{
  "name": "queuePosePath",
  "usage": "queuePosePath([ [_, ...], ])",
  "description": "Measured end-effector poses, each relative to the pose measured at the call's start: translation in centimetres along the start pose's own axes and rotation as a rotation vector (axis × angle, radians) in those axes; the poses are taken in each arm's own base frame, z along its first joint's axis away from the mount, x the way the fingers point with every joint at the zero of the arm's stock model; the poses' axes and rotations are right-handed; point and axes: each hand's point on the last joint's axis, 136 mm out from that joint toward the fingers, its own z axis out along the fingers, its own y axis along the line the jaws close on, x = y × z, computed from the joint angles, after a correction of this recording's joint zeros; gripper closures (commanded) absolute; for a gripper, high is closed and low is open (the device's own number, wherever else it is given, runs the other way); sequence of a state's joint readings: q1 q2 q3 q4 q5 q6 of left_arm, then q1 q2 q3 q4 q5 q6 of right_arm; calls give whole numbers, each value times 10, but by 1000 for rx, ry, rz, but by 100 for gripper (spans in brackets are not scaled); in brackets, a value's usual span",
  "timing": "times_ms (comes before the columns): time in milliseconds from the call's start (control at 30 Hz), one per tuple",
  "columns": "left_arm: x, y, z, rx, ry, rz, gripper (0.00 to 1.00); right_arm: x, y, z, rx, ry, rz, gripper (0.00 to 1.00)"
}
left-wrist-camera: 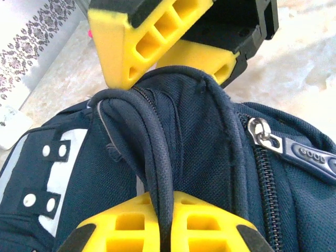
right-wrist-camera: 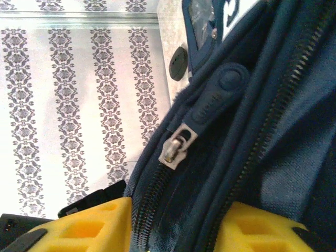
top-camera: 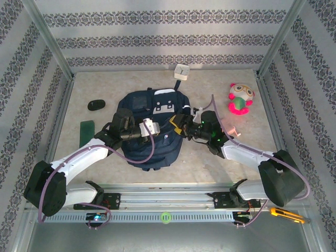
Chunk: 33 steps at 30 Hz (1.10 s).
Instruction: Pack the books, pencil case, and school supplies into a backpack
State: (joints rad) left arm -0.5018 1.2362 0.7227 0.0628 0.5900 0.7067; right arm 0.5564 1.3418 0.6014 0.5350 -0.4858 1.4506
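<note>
The navy backpack (top-camera: 137, 152) lies flat in the middle of the table. My left gripper (top-camera: 157, 127) is shut on a dark corded edge of the backpack (left-wrist-camera: 157, 157), which runs up between its yellow fingers (left-wrist-camera: 210, 220). My right gripper (top-camera: 176, 126) faces it from the right, shut on a fold of backpack fabric (right-wrist-camera: 294, 131) next to a zip track and a metal zip pull (right-wrist-camera: 178, 147). The right gripper (left-wrist-camera: 168, 63) is also at the top of the left wrist view. A dark green book (top-camera: 86, 128) lies left of the backpack. A small pale boxy clock stands at the back.
A black oval object (top-camera: 96, 105) lies at the back left and a pink-and-green plush toy (top-camera: 240, 98) at the back right. A yellow utility knife (top-camera: 286, 214) rests on the front rail. Patterned walls enclose the table on three sides.
</note>
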Motion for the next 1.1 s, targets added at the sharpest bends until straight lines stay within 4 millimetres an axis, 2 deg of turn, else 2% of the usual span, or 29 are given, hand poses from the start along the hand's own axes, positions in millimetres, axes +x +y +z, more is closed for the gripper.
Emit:
queuePosePath([
  [67,4,0,-1,-5,29,14,99,2,0,1,-3,-1,12,94],
  [100,5,1,-2,-11,40,19,98,1,1,2,-7,-8,12,99],
  [200,6,8,-5,-37,68,33,95,2,1,-1,-16,-37,5,100],
  [333,7,14,-5,-48,95,27,85,7,-2,-5,-10,-119,-12,100],
  [400,9,18,-2,-48,109,19,73,9,-4,-7,3,-173,-22,100],
  [533,9,33,-5,-94,145,-50,38,12,-5,-8,17,-254,-62,100],
  [600,5,43,-12,-140,147,-131,37,12,-4,-9,19,-279,-89,100],
  [700,-7,45,-32,-190,127,-300,39,9,-3,-9,25,-304,-117,100],
  [867,-40,46,-81,-278,60,-578,43,10,-7,-4,48,-310,-151,100],
  [967,-40,34,-96,-299,69,-766,50,11,-7,-3,53,-311,-167,100],
  [1100,-31,2,-90,-271,90,-997,50,10,-8,-2,58,-312,-175,100],
])
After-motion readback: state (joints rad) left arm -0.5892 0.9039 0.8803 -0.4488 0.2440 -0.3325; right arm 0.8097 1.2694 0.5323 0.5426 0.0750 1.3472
